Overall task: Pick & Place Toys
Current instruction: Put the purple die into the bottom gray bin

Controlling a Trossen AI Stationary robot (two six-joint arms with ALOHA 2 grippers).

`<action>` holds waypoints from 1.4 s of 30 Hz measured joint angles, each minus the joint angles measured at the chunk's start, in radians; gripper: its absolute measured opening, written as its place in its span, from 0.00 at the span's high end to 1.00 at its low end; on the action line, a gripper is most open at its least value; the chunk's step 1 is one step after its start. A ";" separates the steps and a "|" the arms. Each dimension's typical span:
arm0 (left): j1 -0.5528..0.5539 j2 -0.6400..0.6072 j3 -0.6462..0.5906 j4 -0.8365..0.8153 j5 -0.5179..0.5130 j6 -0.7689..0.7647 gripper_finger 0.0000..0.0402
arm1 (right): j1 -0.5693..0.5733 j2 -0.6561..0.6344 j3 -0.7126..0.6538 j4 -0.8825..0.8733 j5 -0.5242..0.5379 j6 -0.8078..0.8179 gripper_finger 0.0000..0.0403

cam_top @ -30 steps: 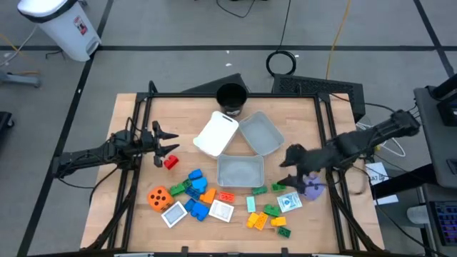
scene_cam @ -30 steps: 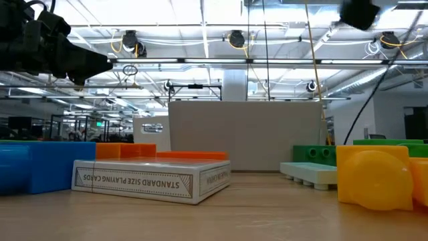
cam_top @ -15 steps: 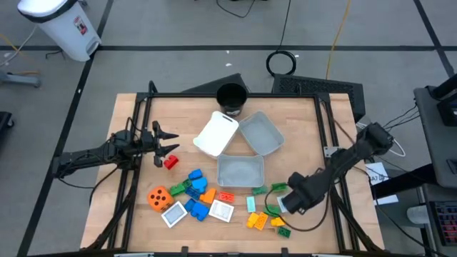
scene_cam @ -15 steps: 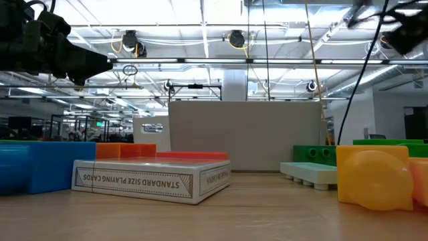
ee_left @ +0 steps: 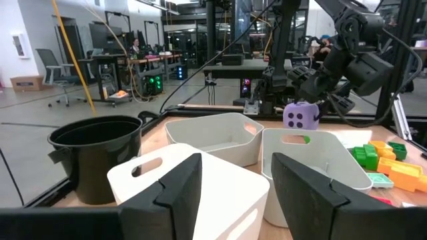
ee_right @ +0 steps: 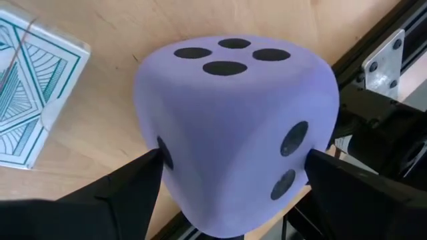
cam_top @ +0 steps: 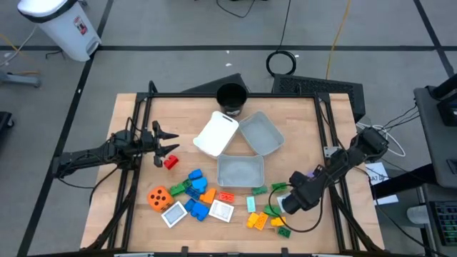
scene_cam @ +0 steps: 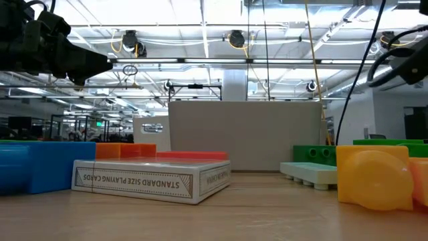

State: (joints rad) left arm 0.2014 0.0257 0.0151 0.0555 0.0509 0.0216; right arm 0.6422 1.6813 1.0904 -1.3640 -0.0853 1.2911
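**mika:** Looking at the right wrist view, the right gripper [ee_right: 230, 177] had the purple die [ee_right: 233, 127] squeezed between its two fingers, four dots on one face and two on another. From above, that gripper [cam_top: 303, 187] hung over the right edge of the table [cam_top: 300, 121] with the die [cam_top: 315, 173] just a purple speck at the arm. One of the flat white tiles [ee_right: 33, 93], teal line pattern, lay on the wood beside it.

**dov:** Yep, and the left wrist view caught the same die [ee_left: 298, 115] on the table, past the grey trays [ee_left: 313, 163]. Any readable text?

**mika:** Only in the low view: a card box [scene_cam: 152, 178] with "STANDARD SIZE PLAYING CARDS" printed on its side. Blue, orange, green and yellow blocks sat around it.

**dov:** And the left gripper [cam_top: 166, 140]?

**mika:** Parked over the left side of the table, jaws partly apart and holding nothing, a red block [cam_top: 171, 162] just below it. The orange die [cam_top: 158, 196] and the rest of the blocks sat along the near edge, the white tray [cam_top: 216, 133] and black cup [cam_top: 231, 98] farther back.
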 joint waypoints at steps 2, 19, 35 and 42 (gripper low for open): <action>0.000 0.000 0.000 0.000 0.000 0.000 0.53 | -0.006 0.000 -0.002 -0.005 0.000 -0.002 0.19; 0.000 0.000 0.000 0.000 0.000 0.000 0.53 | -0.008 -0.012 -0.005 -0.074 0.013 -0.060 0.54; 0.000 0.000 0.000 0.000 0.000 0.000 0.53 | -0.019 -0.379 0.014 -0.125 0.075 0.030 0.62; 0.000 0.000 0.000 0.000 0.000 0.000 0.53 | -0.019 -0.505 0.014 0.151 0.296 -0.040 0.62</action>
State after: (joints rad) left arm 0.2012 0.0261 0.0151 0.0559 0.0509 0.0212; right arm 0.6228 1.1768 1.1042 -1.2128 0.2103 1.2510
